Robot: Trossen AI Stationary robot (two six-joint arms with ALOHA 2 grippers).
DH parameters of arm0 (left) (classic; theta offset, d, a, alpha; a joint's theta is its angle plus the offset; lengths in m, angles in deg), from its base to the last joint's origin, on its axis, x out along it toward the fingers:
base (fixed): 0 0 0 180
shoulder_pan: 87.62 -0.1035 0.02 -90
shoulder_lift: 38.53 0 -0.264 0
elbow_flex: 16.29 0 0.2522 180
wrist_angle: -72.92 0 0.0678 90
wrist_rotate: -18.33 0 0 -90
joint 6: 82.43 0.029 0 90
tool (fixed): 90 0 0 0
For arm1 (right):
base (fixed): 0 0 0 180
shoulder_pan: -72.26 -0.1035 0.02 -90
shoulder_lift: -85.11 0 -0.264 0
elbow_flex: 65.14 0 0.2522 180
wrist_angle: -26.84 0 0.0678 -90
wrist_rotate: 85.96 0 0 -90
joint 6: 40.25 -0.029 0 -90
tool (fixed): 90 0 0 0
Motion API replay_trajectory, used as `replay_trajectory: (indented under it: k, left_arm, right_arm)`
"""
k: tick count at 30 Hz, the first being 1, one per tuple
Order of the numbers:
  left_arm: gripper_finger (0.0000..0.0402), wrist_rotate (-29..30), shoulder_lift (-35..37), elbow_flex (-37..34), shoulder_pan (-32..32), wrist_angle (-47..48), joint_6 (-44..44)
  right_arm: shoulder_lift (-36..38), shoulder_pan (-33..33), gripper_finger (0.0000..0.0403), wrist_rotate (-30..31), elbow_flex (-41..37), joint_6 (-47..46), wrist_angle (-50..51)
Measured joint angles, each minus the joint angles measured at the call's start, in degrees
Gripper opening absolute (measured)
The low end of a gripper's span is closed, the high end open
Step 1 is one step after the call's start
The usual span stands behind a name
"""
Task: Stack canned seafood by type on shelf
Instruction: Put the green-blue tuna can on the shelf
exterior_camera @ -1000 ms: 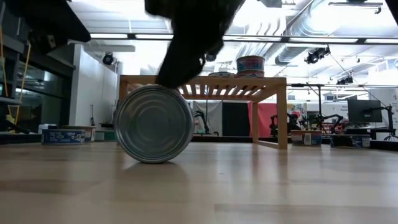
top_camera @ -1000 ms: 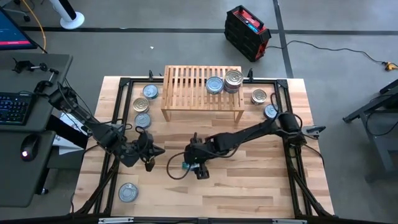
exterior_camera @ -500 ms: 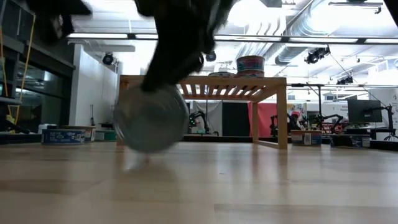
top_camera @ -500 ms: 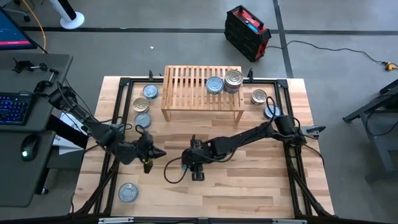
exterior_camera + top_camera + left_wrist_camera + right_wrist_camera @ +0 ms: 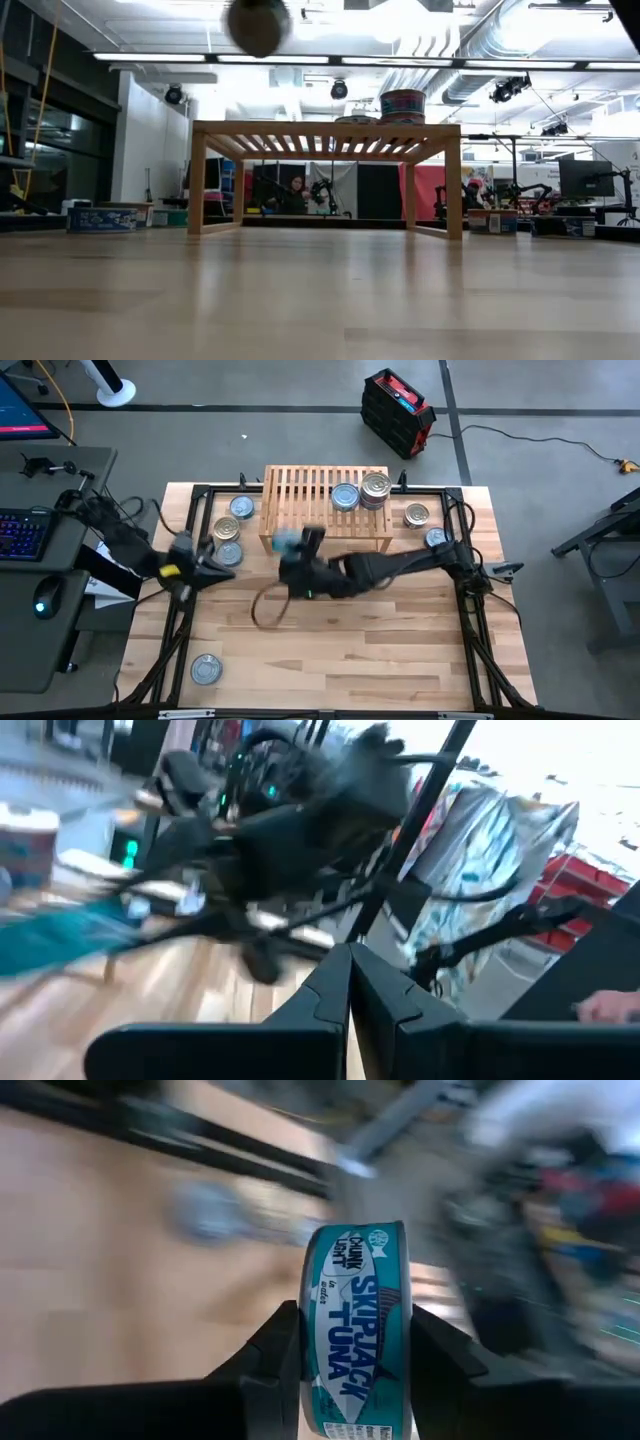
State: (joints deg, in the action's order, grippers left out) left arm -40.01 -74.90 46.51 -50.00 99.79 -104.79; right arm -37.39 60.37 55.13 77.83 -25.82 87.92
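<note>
My right gripper (image 5: 298, 546) is shut on a teal-labelled tuna can (image 5: 355, 1330), high above the table by the shelf's near left corner; the low view shows this can (image 5: 258, 22) above the shelf top. The light-wood shelf (image 5: 325, 500) carries a silvery-blue can (image 5: 345, 497) and a stack of cans (image 5: 376, 487) on its slats. More cans (image 5: 229, 528) lie flat on the table left of the shelf, right of it (image 5: 416, 515) and near the front left (image 5: 205, 668). My left gripper (image 5: 222, 558) is shut and holds nothing, at the table's left. My right gripper pinches the can across its two flat faces, one finger (image 5: 275, 1355) on each; the labelled side wall (image 5: 345, 1295) faces the wrist camera. The fingers reach in from the table's right, slanting slightly down. The can stands on edge, lifted clear of table and shelf.
The black frame rails (image 5: 200, 495) run round the tabletop. A keyboard and desk (image 5: 25, 530) stand beyond the left edge. Bare planks (image 5: 350, 650) lie in front of the shelf.
My right gripper has risen from mid-table and gone toward the shelf's near left corner, tipping up from its downward point. The can, which stood on edge on the table, has gone up with it, clear of the wood. My left gripper has risen and drawn back toward the left edge.
</note>
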Motion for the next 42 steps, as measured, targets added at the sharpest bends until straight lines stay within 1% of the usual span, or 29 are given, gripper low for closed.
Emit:
replay_trajectory:
  k: [2,3,5,10,14,17,22,26,30,38,42]
  left_arm:
    - [0.0001,0.0,1.1,0.3,0.0,-0.1,2.3]
    - [0.0001,0.0,1.4,0.3,0.0,0.2,3.1]
    - [0.0001,0.0,1.6,0.2,0.0,0.2,4.0]
    - [0.0001,0.0,1.2,-0.1,0.0,0.3,4.0]
    - [0.0001,0.4,0.2,-0.2,0.0,0.5,2.9]
    - [0.0001,1.2,-0.3,-0.3,0.0,0.6,2.6]
    - [0.0001,4.5,-1.1,-0.3,0.0,0.1,2.2]
    - [0.0001,5.7,-1.1,-0.3,-0.1,-0.1,0.7]
    - [0.0001,5.9,-1.1,-0.3,-0.1,-0.2,-1.2]
    - [0.0001,6.0,-1.2,-0.3,-0.1,-0.1,-3.0]
    - [0.0001,6.0,-1.1,-0.3,-0.1,-0.1,-3.4]
  right_arm:
    - [0.0,2.5,0.0105,5.4,0.5,2.3,1.6]
    - [0.0,3.8,0.0105,6.5,0.5,3.0,2.0]
    - [0.0,6.5,0.0105,6.8,0.4,4.5,3.3]
    - [-1.1,12.5,0.0105,3.1,0.3,5.6,5.2]
    - [-2.2,15.4,0.0105,-0.5,0.3,6.6,5.6]
    - [-2.9,16.2,0.0105,-1.9,0.3,6.7,6.3]
    - [-5.2,17.0,0.0114,-2.2,0.3,8.7,8.0]
    - [-5.6,17.8,0.0116,-2.3,0.3,10.5,8.0]
    - [-5.6,18.1,0.0120,-4.6,0.3,10.5,8.5]
    - [-5.6,18.0,0.0161,-4.7,0.3,9.0,9.5]
    - [-5.6,18.0,0.0167,-4.6,0.3,8.6,11.7]
